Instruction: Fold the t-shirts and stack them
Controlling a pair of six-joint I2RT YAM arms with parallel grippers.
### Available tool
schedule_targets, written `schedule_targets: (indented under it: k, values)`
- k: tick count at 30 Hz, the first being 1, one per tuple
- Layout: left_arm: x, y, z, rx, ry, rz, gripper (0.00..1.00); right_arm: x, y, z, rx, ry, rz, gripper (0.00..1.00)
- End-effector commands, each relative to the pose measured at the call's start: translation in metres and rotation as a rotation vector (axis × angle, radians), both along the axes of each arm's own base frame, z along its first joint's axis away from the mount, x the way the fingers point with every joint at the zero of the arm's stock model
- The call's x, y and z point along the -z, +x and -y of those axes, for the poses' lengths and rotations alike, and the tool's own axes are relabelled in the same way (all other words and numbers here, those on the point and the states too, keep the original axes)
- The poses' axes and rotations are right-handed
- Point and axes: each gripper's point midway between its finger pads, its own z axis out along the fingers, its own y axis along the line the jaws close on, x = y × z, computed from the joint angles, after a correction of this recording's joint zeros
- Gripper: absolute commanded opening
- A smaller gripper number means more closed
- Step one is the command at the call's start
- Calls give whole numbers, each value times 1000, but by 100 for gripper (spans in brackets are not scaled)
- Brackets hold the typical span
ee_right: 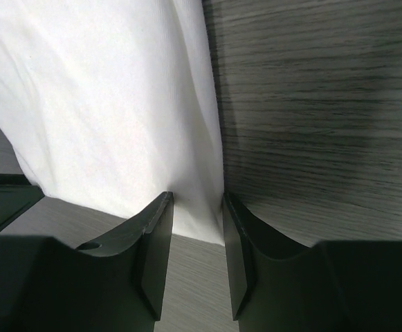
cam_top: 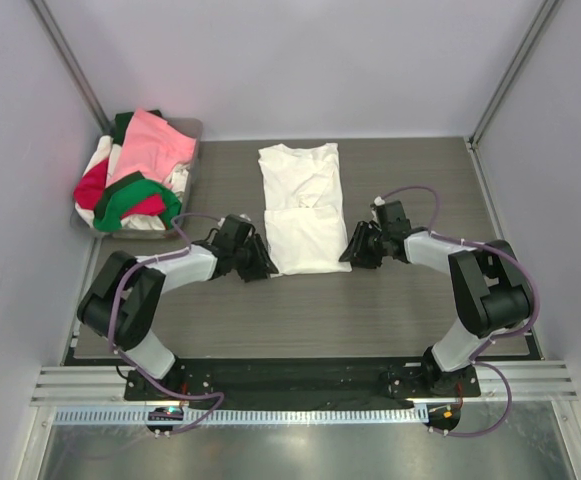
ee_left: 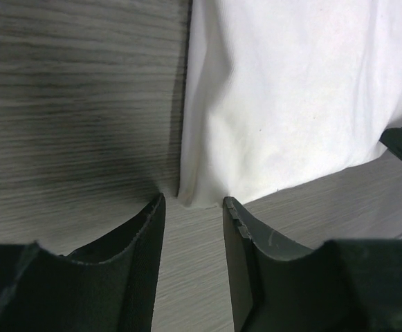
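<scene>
surface: dark wood-grain table [cam_top: 410,310] between pale walls, which you view from above.
white t-shirt [cam_top: 300,208]: lies flat at the table's centre, folded into a narrow strip, neck at the far end.
grey tray [cam_top: 196,130]: sits at the far left corner, holding a heap of tees [cam_top: 140,175] in pink, red, green and white.
left gripper [cam_top: 260,265]: low at the shirt's near left corner; your wrist view shows its fingers [ee_left: 135,263] apart, the hem corner just ahead of the gap.
right gripper [cam_top: 353,252]: low at the near right corner; fingers [ee_right: 156,256] apart, the cloth's edge lying between their tips.
</scene>
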Motion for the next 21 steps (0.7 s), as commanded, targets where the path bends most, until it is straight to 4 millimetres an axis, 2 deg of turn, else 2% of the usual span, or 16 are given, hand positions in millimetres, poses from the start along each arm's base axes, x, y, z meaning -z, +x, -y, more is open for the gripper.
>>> schedule_targets:
  k: [1,13,16,21]
  values:
    - [9,-17,-16,-8,69,-29,41,17,-21,9,10,-35,-74,41]
    - [22,-16,-8,7,73,-39,30,19,-34,16,24,-53,-85,41]
    - [23,-16,-10,6,77,-33,23,21,-37,17,25,-54,-92,41]
    - [26,-16,-10,5,85,-34,18,25,-41,16,18,-49,-101,38]
